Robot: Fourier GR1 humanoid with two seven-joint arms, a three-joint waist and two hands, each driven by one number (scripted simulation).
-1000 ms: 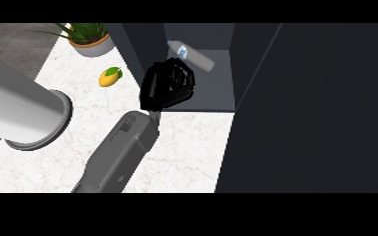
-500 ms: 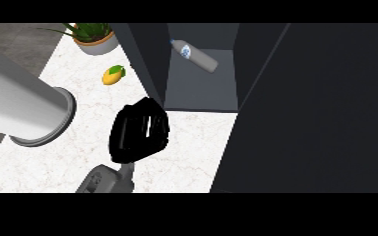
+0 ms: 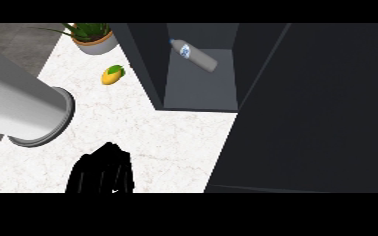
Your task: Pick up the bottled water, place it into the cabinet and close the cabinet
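Black fingers [image 3: 103,172] of one hand show at the lower edge over the white table [image 3: 170,135]; whether curled or straight, I cannot tell. Far beyond them, the bottle [image 3: 196,56] lies tilted inside the open cabinet [image 3: 199,87]. A mango [image 3: 112,75] lies ahead.

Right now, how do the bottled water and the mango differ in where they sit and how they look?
The bottled water lies on its side inside the open cabinet, while the mango sits out on the white counter near the potted plant. The bottle is long, pale grey and has a blue label; the mango is short, rounded, yellow and green. Neither is touched by a hand.
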